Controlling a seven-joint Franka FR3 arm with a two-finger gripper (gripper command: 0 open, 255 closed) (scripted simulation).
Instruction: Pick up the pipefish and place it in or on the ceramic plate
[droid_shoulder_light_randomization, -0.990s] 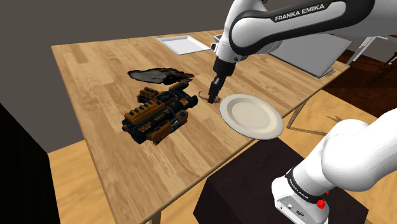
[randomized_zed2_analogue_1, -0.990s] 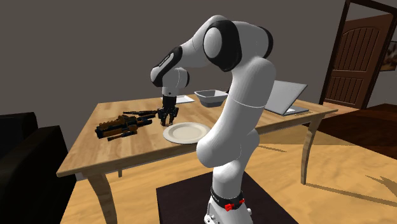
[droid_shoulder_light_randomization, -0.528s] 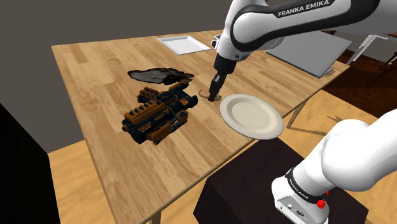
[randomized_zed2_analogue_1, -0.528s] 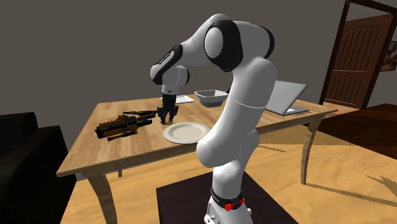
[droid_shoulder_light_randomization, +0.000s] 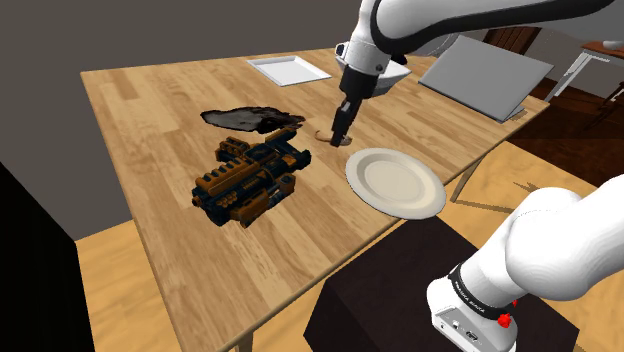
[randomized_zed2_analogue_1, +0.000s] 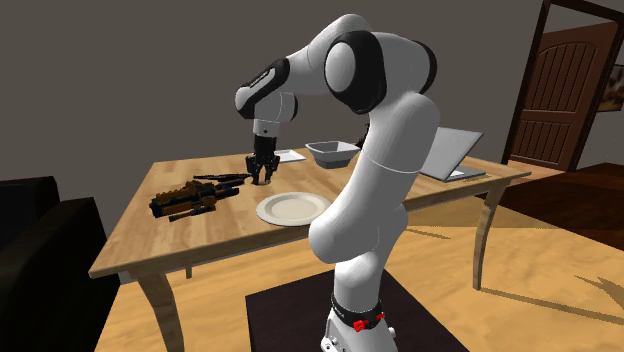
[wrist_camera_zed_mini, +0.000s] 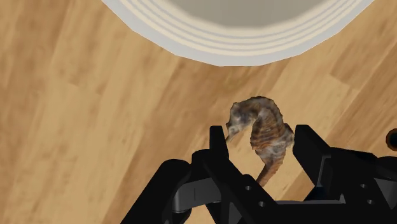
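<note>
Pipefish (wrist_camera_zed_mini: 268, 124) clasped inside the claw (wrist_camera_zed_mini: 261, 133).

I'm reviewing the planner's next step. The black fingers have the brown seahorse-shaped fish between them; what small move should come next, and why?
Probably a short sideways carry toward the round off-white plate. The black gripper looks shut on the brown seahorse-shaped pipefish, apparently just off the light wooden table, and the plate lies close beside it, not yet beneath.

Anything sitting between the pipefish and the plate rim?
No, that stretch is bare. In the wrist view, plain wooden table runs from the pipefish to the plate rim.
</note>
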